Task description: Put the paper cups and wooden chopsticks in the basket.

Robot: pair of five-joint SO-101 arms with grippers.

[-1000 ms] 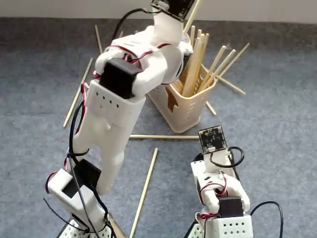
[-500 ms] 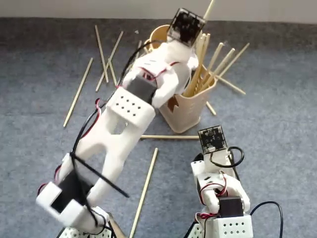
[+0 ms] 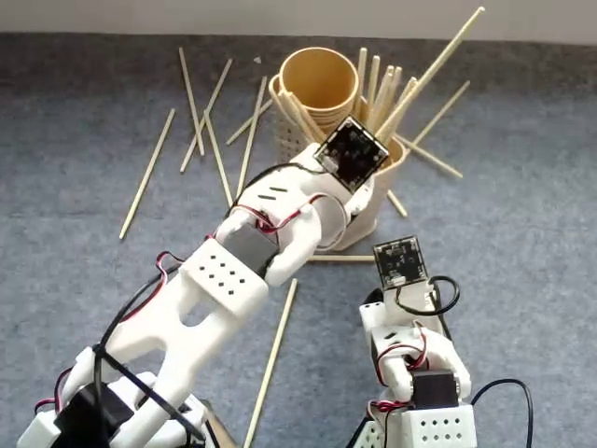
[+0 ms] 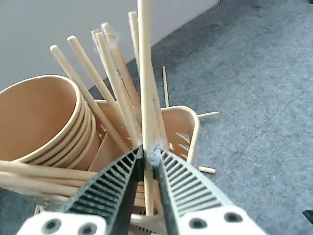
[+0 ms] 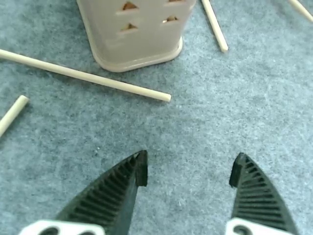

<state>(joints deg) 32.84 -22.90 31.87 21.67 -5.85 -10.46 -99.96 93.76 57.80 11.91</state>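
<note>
Held chopstick (image 4: 144,73): standing nearly upright in the left pincer (image 4: 146,155), whose jaws are pressing together on it right over the basket (image 4: 191,128). Its lower end is running down among the sticks inside (tip not traceable). In the high view it is slanting out toward the tabletop's far-right corner.

Basket: standing upright near the middle of the far edge, partly covered by the left arm in the high view.

Paper cups (image 3: 319,79): nesting in one stack, mouths up, sitting in the far part of the basket.

Bundle of chopsticks (image 3: 378,84): leaning inside the basket beside the cups, ends fanning out above the rim (count not readable).

Loose chopsticks (image 3: 219,154): several are lying flat between the basket and the far-left corner, some crossing. One (image 3: 147,173) is lying apart from them, nearer the left edge. A long one (image 3: 271,359) is pointing toward the near edge. Two more (image 3: 431,156) are lying just right of the basket.

Right pincer (image 5: 188,169): jaws spread apart, gripping nothing, hanging over grey tabletop (image 5: 254,98) on the basket's near side. A single stick (image 5: 85,76) is lying across just beside the basket's base.
</note>
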